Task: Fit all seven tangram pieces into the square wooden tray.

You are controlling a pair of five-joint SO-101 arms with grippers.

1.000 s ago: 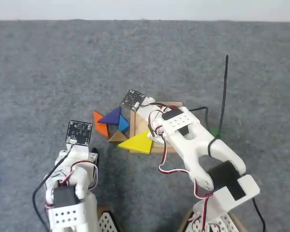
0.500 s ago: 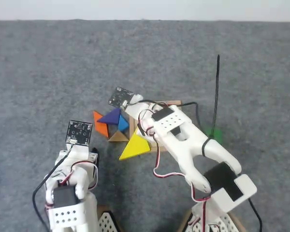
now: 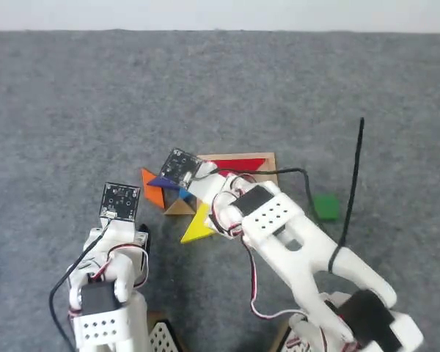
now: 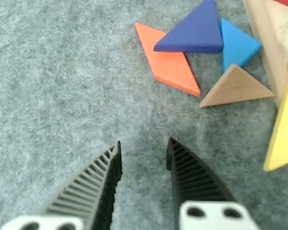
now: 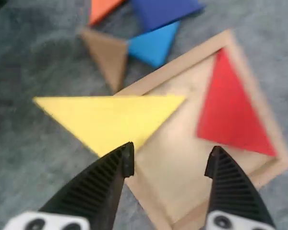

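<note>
Square wooden tray (image 5: 182,62) holds one red triangle (image 5: 230,115); large yellow triangle (image 5: 110,117) overhangs its edge, five pieces lie outside on grey carpet (image 3: 59,110); left claw (image 4: 144,143), right claw (image 5: 172,152) spread, empty

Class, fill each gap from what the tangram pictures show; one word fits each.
1. The red triangle lies ____ the wooden tray.
2. The yellow piece lying across the tray's rim has ____ corners.
3. The orange parallelogram lies partly ____ the dark blue triangle.
4. The right gripper has its fingers ____.
Missing words: inside, three, under, open.
</note>
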